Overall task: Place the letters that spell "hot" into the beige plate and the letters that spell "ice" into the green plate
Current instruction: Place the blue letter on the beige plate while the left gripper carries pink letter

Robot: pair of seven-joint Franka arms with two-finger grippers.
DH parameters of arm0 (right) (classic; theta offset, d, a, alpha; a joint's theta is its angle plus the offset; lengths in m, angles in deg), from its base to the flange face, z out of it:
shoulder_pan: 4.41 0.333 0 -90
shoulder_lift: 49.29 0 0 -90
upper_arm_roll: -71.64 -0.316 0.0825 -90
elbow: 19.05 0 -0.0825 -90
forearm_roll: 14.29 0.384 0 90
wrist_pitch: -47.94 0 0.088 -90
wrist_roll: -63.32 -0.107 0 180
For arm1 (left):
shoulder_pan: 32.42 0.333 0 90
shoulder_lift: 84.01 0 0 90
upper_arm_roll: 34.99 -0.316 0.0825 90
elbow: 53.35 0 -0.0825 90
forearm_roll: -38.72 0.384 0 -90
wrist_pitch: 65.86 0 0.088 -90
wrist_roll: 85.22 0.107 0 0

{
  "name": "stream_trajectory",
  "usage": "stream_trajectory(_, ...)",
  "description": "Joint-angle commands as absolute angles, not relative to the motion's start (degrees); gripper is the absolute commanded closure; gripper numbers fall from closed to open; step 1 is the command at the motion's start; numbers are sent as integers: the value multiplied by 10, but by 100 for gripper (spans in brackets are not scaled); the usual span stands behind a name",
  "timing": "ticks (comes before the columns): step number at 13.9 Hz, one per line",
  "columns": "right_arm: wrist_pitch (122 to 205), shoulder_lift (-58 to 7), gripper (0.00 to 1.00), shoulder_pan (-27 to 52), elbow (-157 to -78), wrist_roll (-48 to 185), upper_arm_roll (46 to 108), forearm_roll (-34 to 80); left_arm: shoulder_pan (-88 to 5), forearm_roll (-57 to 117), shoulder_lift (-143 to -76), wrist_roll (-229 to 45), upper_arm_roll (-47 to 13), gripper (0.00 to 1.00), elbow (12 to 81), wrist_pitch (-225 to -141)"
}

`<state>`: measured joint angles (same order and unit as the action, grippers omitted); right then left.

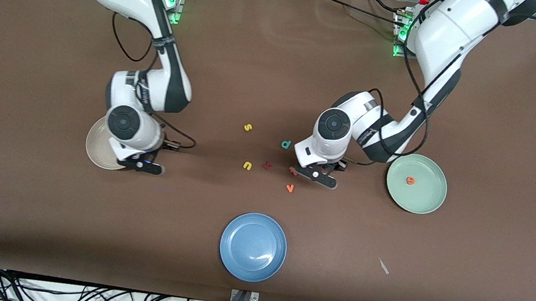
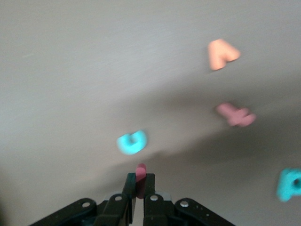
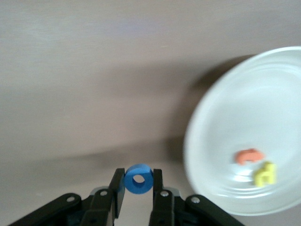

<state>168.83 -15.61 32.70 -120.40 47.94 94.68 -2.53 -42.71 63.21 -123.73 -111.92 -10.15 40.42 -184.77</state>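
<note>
Left gripper (image 2: 139, 184) pinches what looks like the i (image 2: 140, 170).

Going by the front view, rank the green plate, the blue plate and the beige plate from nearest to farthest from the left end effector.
Measured from the left end effector, shut on a dark red letter:
1. Green plate, beside it, at the left arm's end of the table.
2. Blue plate, nearer the front camera.
3. Beige plate, at the right arm's end, partly under the right arm.
</note>
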Motion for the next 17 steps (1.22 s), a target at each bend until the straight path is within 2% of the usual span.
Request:
stream_trajectory(1,1698,-214,89,331,-1286,557,990,-27,-392,639,-1212,-1076,-99,100,416,-1765)
stream_trajectory(3,1725,-233,88,331,-1328,619,1021,-25,-362,639,-1209,-1020,-100,100,420,-1706)
stream_trajectory(4,1740,-234,80,331,-1340,643,1032,-23,-348,646,-1208,-998,-100,100,422,-1688)
stream_trajectory(5,1747,-231,31,329,-1342,643,1035,-16,-332,651,-1203,-966,-104,100,422,-1671)
stream_trajectory(6,1743,-230,0,328,-1337,634,1035,-11,-307,667,-1200,-932,-104,100,423,-1668)
stream_trajectory(8,1733,-227,0,329,-1314,609,1035,-1,-277,703,-1200,-897,-103,100,423,-1668)
stream_trajectory(10,1679,-218,0,329,-1271,574,1033,-1,-269,739,-1207,-897,-103,100,425,-1671)
stream_trajectory(11,1653,-213,0,329,-1252,559,1033,-1,-265,740,-1210,-899,-104,88,425,-1672)
stream_trajectory(12,1638,-212,0,329,-1237,546,1033,-1,-257,739,-1214,-903,-104,18,425,-1673)
stream_trajectory(13,1633,-210,0,329,-1229,532,1032,-1,-253,732,-1215,-903,-103,0,425,-1672)
stream_trajectory(17,1598,-207,0,335,-1200,466,1023,3,-266,664,-1206,-926,-73,0,417,-1668)
